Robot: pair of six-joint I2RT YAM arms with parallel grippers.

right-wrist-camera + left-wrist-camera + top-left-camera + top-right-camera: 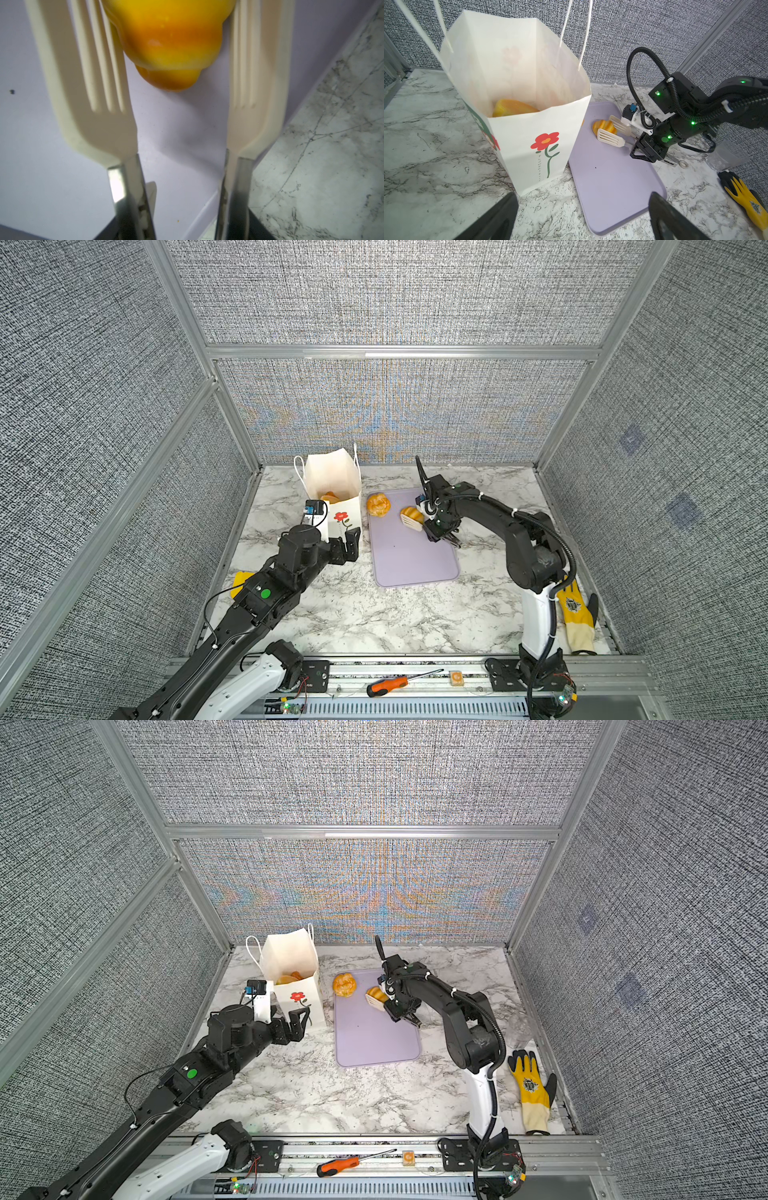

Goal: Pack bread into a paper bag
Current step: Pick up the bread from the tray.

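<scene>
The white paper bag (332, 477) with its red flower stands open at the back left, and golden bread (512, 108) lies inside it. On the lilac tray (411, 560) rest a round bun (378, 504) and a striped roll (410, 513). My right gripper (635, 147) carries two cream slotted blades that stand close against either side of the striped roll (172, 41), which rests on the tray. My left gripper (347, 543) hangs wide open just in front of the bag, with nothing between its fingers (500, 218).
A yellow work glove (575, 614) lies at the right edge, near a clear plastic cup (729, 155). An orange screwdriver (386, 684) sits on the front rail. Something yellow (241, 580) peeks out under the left arm. Grey panel walls close in three sides.
</scene>
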